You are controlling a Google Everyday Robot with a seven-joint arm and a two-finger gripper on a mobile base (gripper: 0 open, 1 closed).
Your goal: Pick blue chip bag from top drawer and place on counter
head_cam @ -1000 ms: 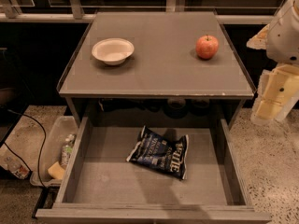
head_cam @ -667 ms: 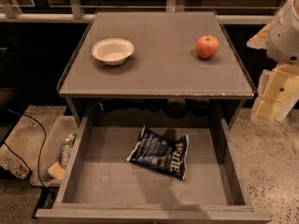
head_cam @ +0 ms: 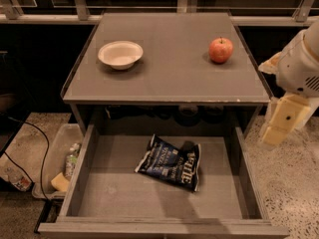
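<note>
We see blue chip bag (head_cam: 171,163) lying in open top drawer (head_cam: 117,195); gripper (head_cam: 280,125) right of counter (head_cam: 174,76), empty, fully open.

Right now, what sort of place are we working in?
Probably a kitchen-style snack station: a grey counter carrying a white bowl and an apple, with the top drawer open on a blue chip bag. The gripper hangs off the counter's right side.
</note>
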